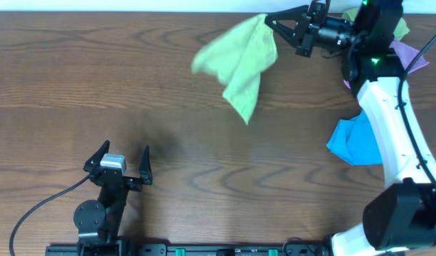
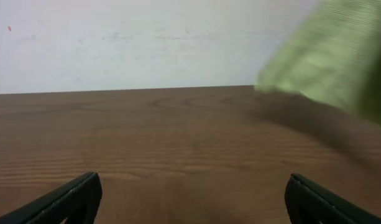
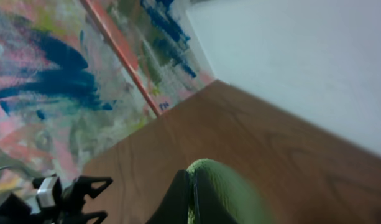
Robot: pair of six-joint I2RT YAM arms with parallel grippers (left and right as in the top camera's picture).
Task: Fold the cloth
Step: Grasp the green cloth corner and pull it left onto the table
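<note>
The cloth (image 1: 239,60) is lime green and fuzzy, bunched into loose folds and blurred. One corner is pinched in the right gripper (image 1: 271,20) near the table's (image 1: 132,85) far edge. The rest trails toward the table's middle.

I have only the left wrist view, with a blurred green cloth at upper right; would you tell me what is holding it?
Observer: The right end effector is shut on one corner of the cloth, at the far edge of the table.
Operator: Thank you. Does anything else lie nearby?
Observer: A blue cloth lies beside the right arm, apart from the green one.
Operator: And where is my end effector?
Observer: The left end effector stands open near the front edge, well apart from the cloth.
</note>
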